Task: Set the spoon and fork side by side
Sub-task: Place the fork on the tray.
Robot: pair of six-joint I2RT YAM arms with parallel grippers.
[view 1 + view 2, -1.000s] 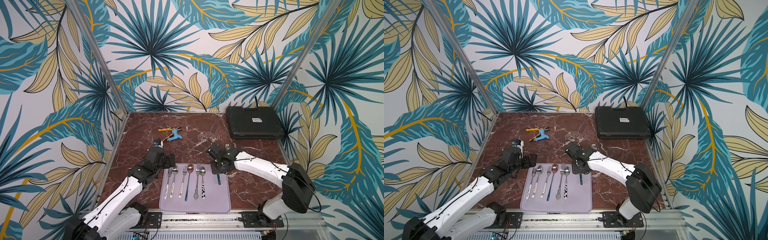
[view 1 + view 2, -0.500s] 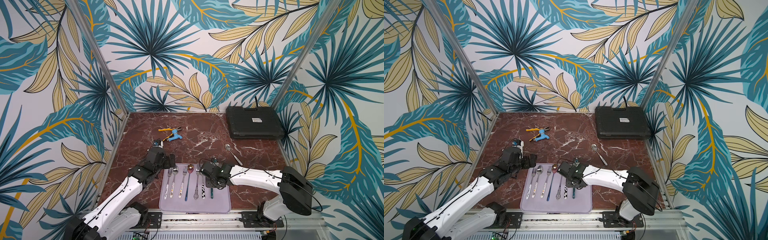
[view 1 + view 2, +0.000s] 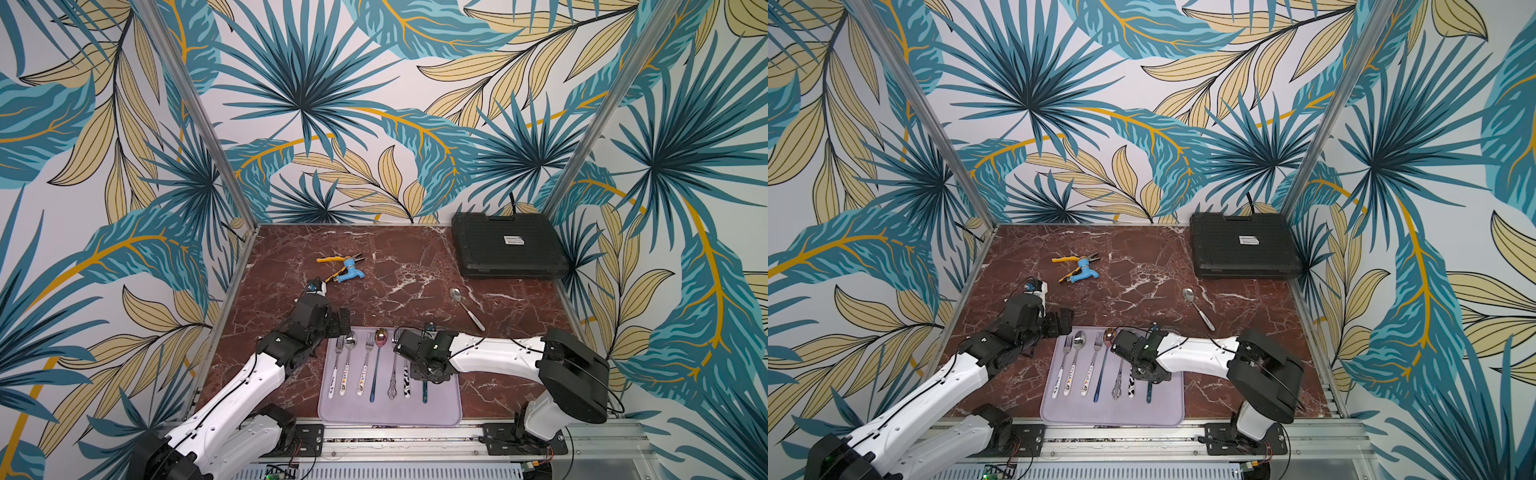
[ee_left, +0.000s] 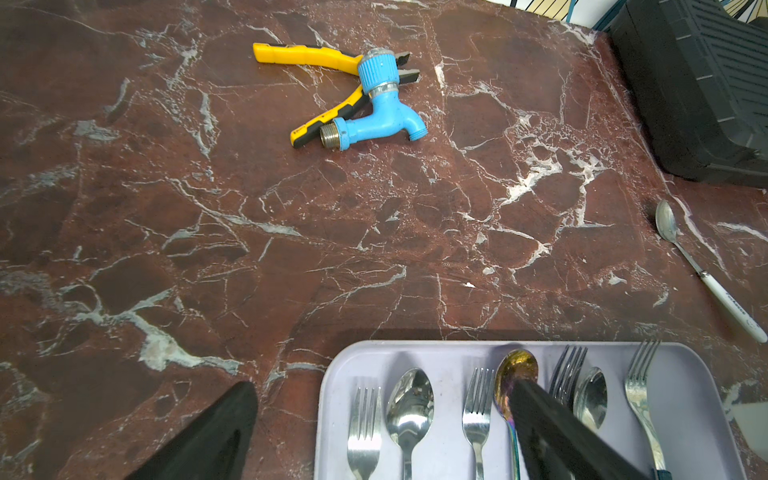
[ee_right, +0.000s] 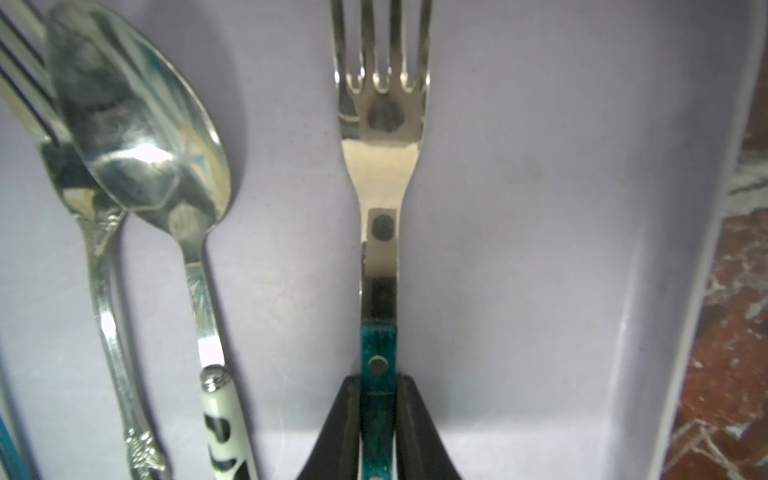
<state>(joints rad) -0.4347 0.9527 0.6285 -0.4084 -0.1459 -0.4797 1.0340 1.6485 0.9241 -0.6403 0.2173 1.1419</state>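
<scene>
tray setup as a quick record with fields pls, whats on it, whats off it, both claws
tray: lilac, seven pieces in a row, forks and spoons alternating
right claw: fingers flank the teal-handled fork at the row's end; grip unclear
left claw: open, empty, by the tray's far corner
loose spoon: on the marble table, off the tray
other: pliers, blue tap, black case
</scene>
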